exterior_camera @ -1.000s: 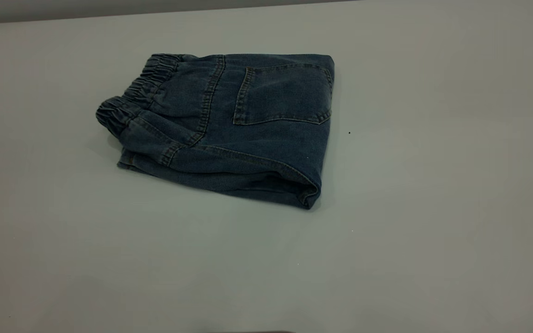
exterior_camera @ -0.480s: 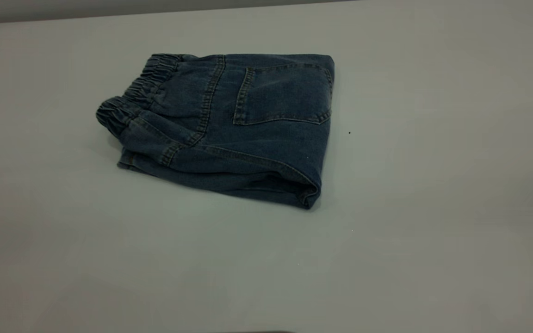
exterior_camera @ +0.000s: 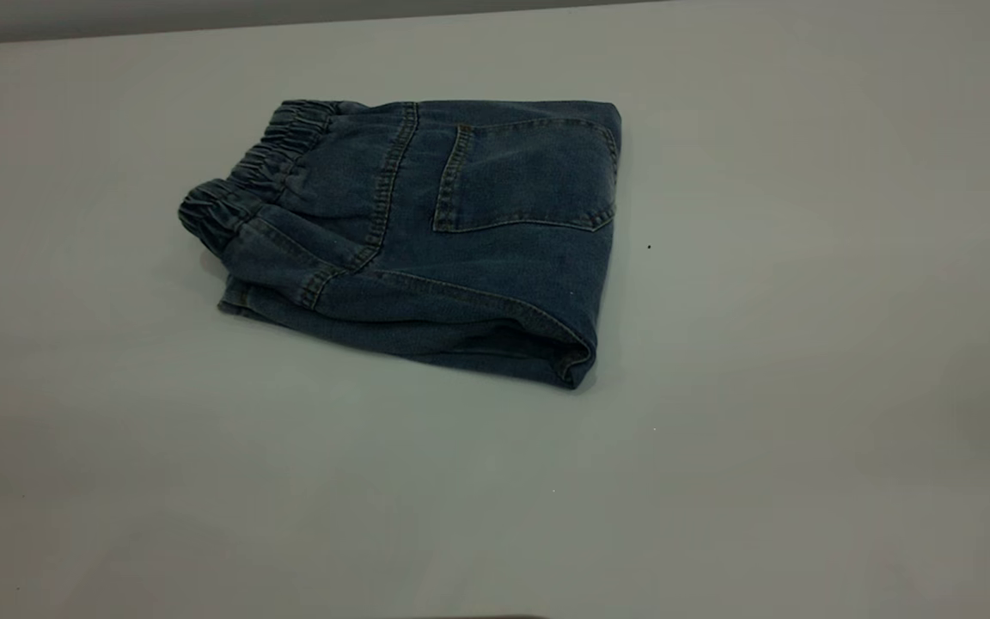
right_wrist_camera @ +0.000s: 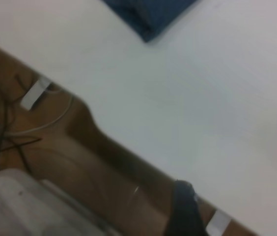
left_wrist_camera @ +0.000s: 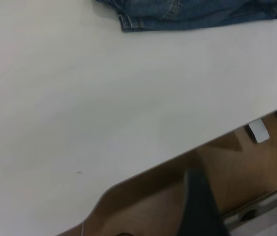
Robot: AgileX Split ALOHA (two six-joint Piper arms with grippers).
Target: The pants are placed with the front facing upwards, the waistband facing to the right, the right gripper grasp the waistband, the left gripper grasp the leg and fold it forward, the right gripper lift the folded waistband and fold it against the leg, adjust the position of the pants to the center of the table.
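Observation:
The pants [exterior_camera: 413, 232] lie folded into a compact bundle on the table [exterior_camera: 761, 387], left of centre and toward the far side. A square back pocket [exterior_camera: 525, 176] faces up. The ruched waistband [exterior_camera: 246, 176] is at the bundle's left end. Neither gripper shows in the exterior view. In the left wrist view a dark part of the left gripper [left_wrist_camera: 200, 206] hangs beyond the table's edge, far from the pants [left_wrist_camera: 192, 12]. The right gripper [right_wrist_camera: 182, 211] is likewise a dark shape at the table's edge, well away from the pants' corner [right_wrist_camera: 151, 14].
Past the table's edge [left_wrist_camera: 178, 155] there is brown wooden floor with a small white block [left_wrist_camera: 258, 131]. The right wrist view shows cables [right_wrist_camera: 11, 132], a white plug strip [right_wrist_camera: 34, 93] and a pale rounded box [right_wrist_camera: 25, 201] on the floor.

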